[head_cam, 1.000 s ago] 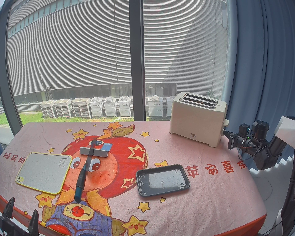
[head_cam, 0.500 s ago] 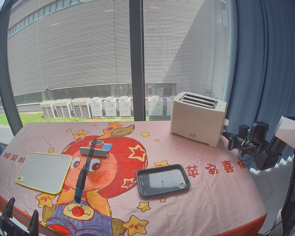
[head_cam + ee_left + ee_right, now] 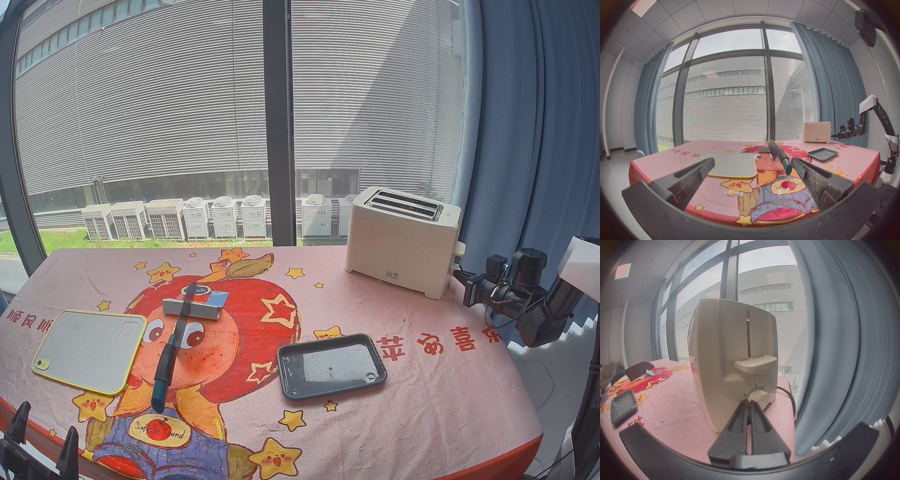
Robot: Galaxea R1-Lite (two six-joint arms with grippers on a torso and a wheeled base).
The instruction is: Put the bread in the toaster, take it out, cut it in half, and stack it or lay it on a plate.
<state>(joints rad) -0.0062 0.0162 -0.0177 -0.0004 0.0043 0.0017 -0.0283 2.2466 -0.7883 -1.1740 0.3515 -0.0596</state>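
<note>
The cream toaster (image 3: 403,240) stands at the table's far right; its top slots look dark, and I cannot tell whether bread is inside. My right gripper (image 3: 457,271) is shut and empty at the toaster's right end. In the right wrist view its tips (image 3: 749,402) sit just below the dial (image 3: 759,395), under the lever (image 3: 756,363), which is at the bottom of its slot. The dark plate (image 3: 331,365) lies bare in front of the toaster. My left gripper (image 3: 47,424) hangs open off the table's near left corner, its fingers (image 3: 704,166) spread wide and empty.
A grey, yellow-rimmed cutting board (image 3: 89,350) lies at the left. Beside it a blue-handled knife (image 3: 167,357) leans on a grey rest (image 3: 190,308). A window runs behind the table and a blue curtain (image 3: 531,125) hangs at the right.
The right arm has stayed at the toaster's end. Everything else on the table is as it was.
</note>
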